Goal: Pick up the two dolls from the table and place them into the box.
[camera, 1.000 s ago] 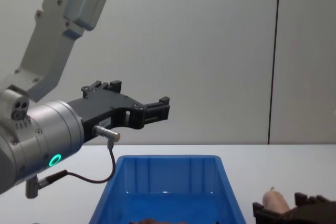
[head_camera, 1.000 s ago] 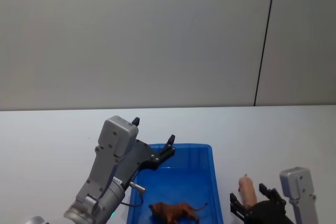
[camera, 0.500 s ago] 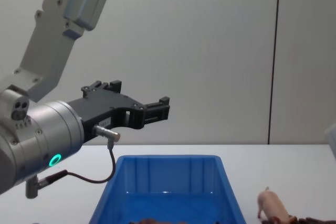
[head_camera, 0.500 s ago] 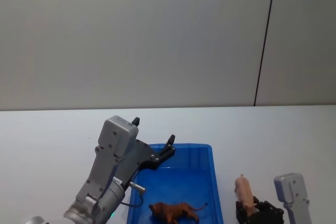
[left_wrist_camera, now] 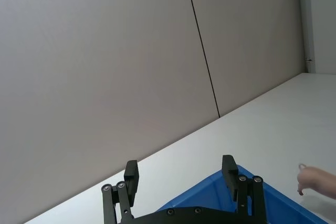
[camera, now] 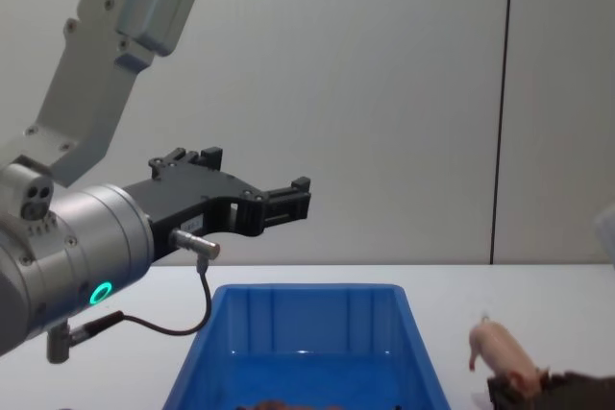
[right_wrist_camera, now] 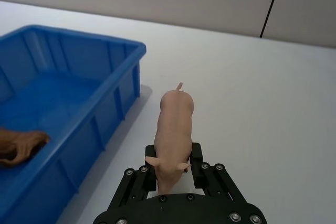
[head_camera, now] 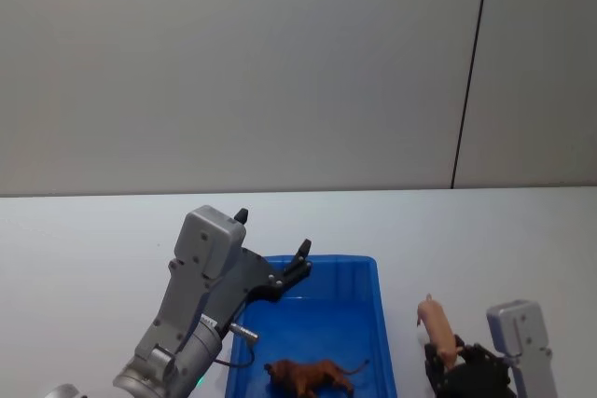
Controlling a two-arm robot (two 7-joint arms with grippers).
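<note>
Your right gripper (right_wrist_camera: 172,165) pinches the pig (right_wrist_camera: 174,121) by its head, just right of the box (right_wrist_camera: 126,48). The pig looks light, hard and slippery, so gripping its middle seems safer. Your left gripper (left_wrist_camera: 180,174) hangs over the box, fingers wide apart, holding nothing.

Box (head_camera: 377,319) mouth open (left pincer (left_wrist_camera: 179,179) overhead)

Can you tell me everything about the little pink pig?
The pink pig is a small, smooth toy that looks like plastic. It is pale pink all over, with two little ears, short legs and a thin tail. The right tool is shut on its head end, so its tail points away and upward. It is tilted, just right of the blue box and outside it.
</note>
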